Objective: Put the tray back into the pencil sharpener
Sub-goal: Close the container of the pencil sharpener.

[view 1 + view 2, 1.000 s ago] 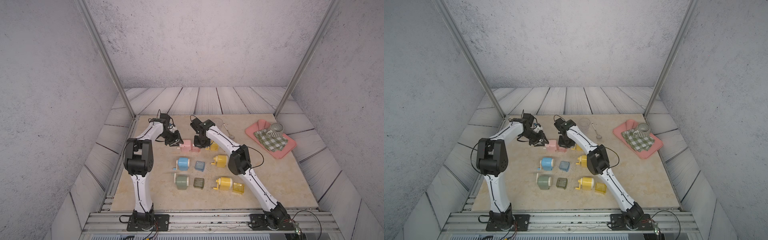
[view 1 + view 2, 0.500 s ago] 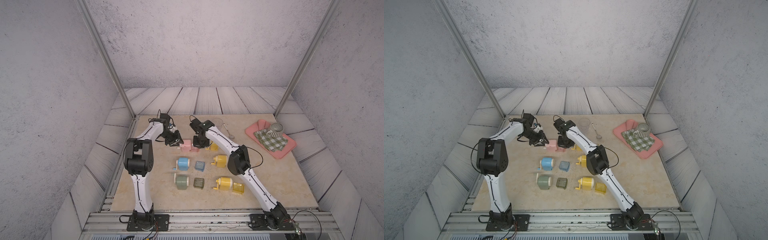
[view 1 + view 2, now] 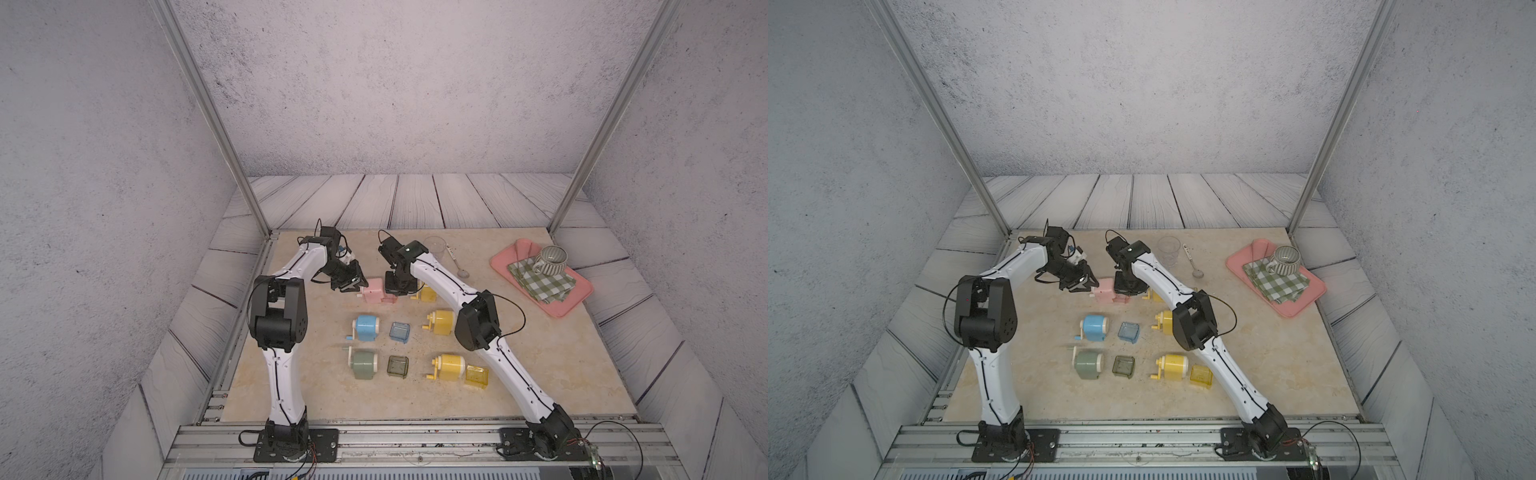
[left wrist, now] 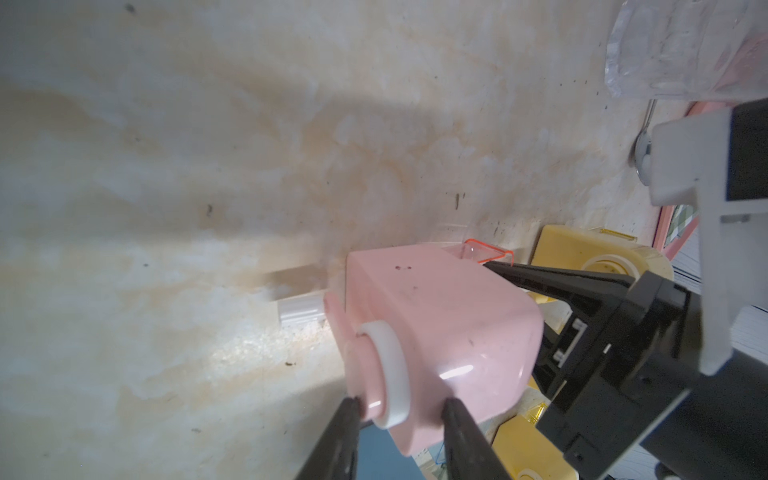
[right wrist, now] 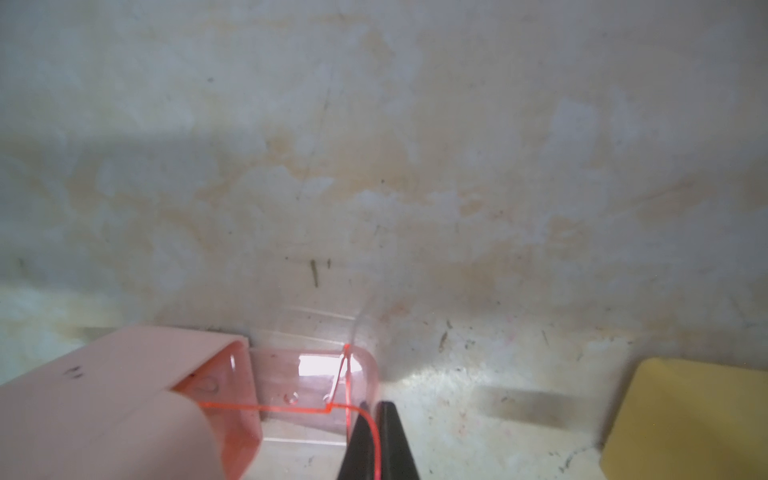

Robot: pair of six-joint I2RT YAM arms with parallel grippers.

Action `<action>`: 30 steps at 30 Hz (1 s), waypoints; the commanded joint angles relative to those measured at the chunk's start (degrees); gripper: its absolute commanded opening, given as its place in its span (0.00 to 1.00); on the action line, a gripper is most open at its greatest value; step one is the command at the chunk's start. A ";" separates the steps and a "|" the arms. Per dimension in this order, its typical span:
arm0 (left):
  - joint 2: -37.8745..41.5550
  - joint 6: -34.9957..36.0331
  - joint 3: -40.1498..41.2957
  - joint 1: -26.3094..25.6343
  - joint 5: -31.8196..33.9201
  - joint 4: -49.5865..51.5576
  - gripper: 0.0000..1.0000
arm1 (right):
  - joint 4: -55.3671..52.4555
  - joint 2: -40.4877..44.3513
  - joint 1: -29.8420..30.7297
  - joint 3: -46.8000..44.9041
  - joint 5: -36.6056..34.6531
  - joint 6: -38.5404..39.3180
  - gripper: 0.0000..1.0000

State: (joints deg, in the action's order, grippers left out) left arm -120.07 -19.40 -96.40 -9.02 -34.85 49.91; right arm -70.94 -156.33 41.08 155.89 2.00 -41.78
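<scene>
A pink pencil sharpener [image 3: 376, 291] lies on the table towards the back, shown in both top views [image 3: 1106, 291]. My left gripper [image 4: 401, 411] is shut on its crank end, one finger on each side of the white collar [image 4: 386, 374]. The clear pink tray [image 5: 307, 386] sits partly inside the sharpener's [image 5: 104, 395] open end, with about half still sticking out. My right gripper [image 5: 376, 415] is shut on the tray's outer end wall. In a top view the two grippers [image 3: 353, 286] [image 3: 399, 286] face each other across the sharpener.
Blue [image 3: 368, 328], green [image 3: 363, 365] and two yellow sharpeners [image 3: 451, 368] stand nearer the front, with loose blue [image 3: 400, 331], dark [image 3: 397, 367] and yellow drawers [image 3: 476, 376] beside them; a third yellow one is level with the pink one, to its right. A clear cup [image 3: 435, 245], a spoon [image 3: 457, 262] and a pink platter [image 3: 577, 297] with cloth and mug lie back right.
The right gripper's jaws have tightened a little on the tray's wall. Both arms and the sharpener have stayed almost where they were.
</scene>
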 commanded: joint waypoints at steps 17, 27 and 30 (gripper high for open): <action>-2.10 1.04 -0.27 -0.21 1.61 1.33 0.38 | 2.74 2.95 0.83 -2.72 3.97 2.72 0.08; -1.66 1.05 0.04 -0.30 1.52 1.22 0.38 | 5.31 4.22 0.76 -4.19 6.94 0.66 0.12; -1.57 1.03 0.13 -0.30 1.53 1.20 0.38 | 6.26 4.86 0.76 -5.28 7.66 -0.03 0.13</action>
State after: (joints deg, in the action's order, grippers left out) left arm -120.16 -19.25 -96.55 -9.13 -34.87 49.91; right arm -65.76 -155.20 41.23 151.89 7.22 -40.60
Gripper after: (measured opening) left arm 0.379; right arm 0.125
